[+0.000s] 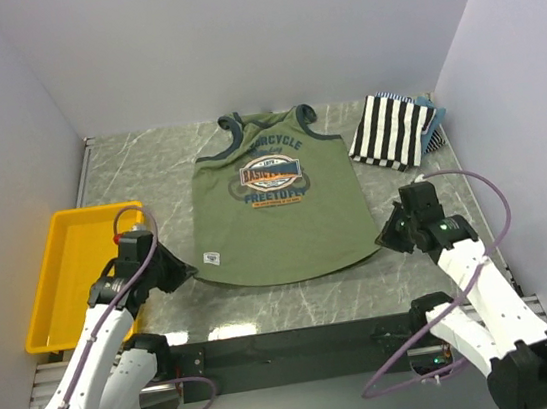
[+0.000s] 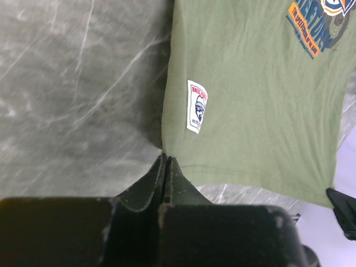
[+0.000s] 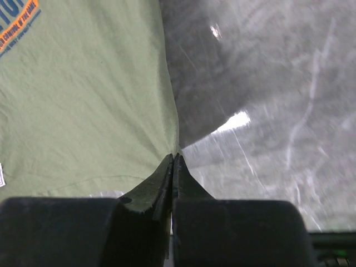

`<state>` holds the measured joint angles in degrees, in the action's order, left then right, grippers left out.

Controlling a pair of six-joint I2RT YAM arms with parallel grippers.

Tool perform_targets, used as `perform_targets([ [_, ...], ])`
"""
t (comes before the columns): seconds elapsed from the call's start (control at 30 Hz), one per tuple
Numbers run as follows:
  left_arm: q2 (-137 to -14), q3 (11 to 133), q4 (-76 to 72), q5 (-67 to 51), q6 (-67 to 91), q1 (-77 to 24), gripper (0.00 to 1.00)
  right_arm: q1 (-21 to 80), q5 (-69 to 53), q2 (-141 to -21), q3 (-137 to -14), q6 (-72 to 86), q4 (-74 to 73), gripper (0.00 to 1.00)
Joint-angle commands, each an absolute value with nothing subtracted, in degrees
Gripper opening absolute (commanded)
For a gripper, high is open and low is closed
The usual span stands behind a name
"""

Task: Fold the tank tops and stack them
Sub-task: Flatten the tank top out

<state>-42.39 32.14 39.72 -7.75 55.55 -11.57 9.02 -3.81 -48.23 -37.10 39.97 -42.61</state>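
The olive-green tank top (image 1: 278, 199) with navy trim and a chest graphic lies spread flat in the middle of the table, neck to the back. My left gripper (image 1: 190, 272) is shut on its near left hem corner (image 2: 166, 153). My right gripper (image 1: 382, 233) is shut on its near right hem corner (image 3: 175, 151). Both corners are lifted a little, with the cloth pulled taut between them. The black-and-white striped tank top (image 1: 395, 128) lies folded at the back right, on top of a bit of blue cloth.
A yellow plastic tray (image 1: 52, 299) stands at the left edge of the table, beside my left arm. White walls close in the table on the left, back and right. A black rail (image 1: 292, 343) runs along the near edge.
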Motion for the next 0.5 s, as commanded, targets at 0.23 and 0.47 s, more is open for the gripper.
perform_targets([
  [0.23, -33.93, 36.04, 51.24, -8.35, 51.68, -11.78, 0.01, 9.05, -0.53, -40.17, -42.54, 39.28, -54.58, 0.00],
  [0.47, -33.05, 36.38, 53.53, -9.67, 48.78, -11.87, 0.01, 9.05, -0.09, -37.88, -44.64, 39.02, -59.58, 0.06],
])
